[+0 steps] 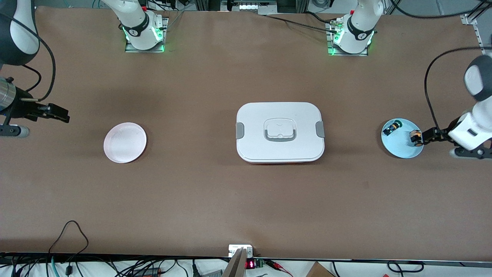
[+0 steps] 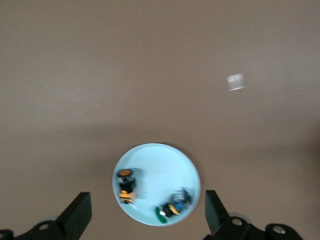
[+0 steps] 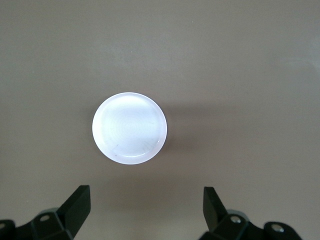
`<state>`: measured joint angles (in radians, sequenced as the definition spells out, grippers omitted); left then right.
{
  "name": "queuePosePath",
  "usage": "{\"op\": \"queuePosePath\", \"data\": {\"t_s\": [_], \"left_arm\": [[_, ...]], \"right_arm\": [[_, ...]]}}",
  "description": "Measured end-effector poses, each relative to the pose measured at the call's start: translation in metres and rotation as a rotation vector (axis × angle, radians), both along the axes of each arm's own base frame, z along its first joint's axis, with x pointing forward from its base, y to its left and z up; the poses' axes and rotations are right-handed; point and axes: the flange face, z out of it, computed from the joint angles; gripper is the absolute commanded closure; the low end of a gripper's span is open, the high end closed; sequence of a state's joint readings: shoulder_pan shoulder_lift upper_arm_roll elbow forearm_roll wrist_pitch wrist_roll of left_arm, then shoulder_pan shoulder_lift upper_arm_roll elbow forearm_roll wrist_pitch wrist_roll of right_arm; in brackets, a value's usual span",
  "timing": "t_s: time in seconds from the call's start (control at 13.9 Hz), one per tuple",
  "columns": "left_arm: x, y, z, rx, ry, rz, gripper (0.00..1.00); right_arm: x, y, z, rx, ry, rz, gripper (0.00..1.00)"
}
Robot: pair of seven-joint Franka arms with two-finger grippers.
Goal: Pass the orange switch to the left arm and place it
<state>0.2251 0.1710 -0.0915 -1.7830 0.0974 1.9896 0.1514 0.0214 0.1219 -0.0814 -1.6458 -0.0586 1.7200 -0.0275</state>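
Note:
The orange switch [image 1: 414, 137] lies on a light blue plate [image 1: 401, 149] at the left arm's end of the table; the left wrist view shows it too [image 2: 125, 185] on that plate [image 2: 160, 167]. My left gripper [image 1: 432, 135] is open and empty, up in the air over the plate's edge beside the switch; in its own view [image 2: 146, 215] the fingers stand wide on either side of the plate. The white box [image 1: 253, 127] sits closed at mid-table. My right gripper [image 1: 57, 112] is open and empty [image 3: 145, 207], waiting over the right arm's end of the table.
A small black part with a green tip [image 1: 392, 127] shares the blue plate [image 2: 172, 209]. A pale round plate [image 1: 125, 142] lies toward the right arm's end and shows in the right wrist view [image 3: 130, 127]. Cables run along the table's front edge.

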Motion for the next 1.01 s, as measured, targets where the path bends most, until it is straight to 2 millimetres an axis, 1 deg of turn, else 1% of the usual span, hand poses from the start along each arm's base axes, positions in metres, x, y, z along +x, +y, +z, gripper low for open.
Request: {"op": "queuePosePath", "data": {"t_s": [0.22,0.36,0.43,0.5,0.58,0.79,1.01], "left_arm": [[-0.026,-0.031,0.074,-0.028,0.004,-0.012,0.0],[-0.036,-0.045,0.109,-0.025,0.0,-0.017,0.0],[-0.039,-0.049,0.121,-0.025,-0.001,-0.009,0.0],[-0.04,-0.05,0.128,-0.026,0.0,0.008,0.0],[-0.041,-0.05,0.128,-0.028,0.009,0.029,0.0],[-0.041,-0.056,0.122,-0.036,0.033,0.058,0.0],[-0.04,-0.061,0.123,-0.065,0.031,0.061,0.0]], "right_arm": [[-0.014,0.003,0.023,0.007,-0.035,0.003,0.0],[-0.016,0.004,0.027,0.014,-0.043,0.003,0.0],[-0.016,0.004,0.027,0.015,-0.042,0.004,0.0],[-0.017,0.005,0.026,0.016,-0.039,0.004,0.0],[-0.017,0.005,0.025,0.016,-0.035,0.005,0.0],[-0.017,0.01,0.027,0.017,-0.038,0.013,0.0],[-0.016,0.015,0.029,0.017,-0.041,0.021,0.0]]}}
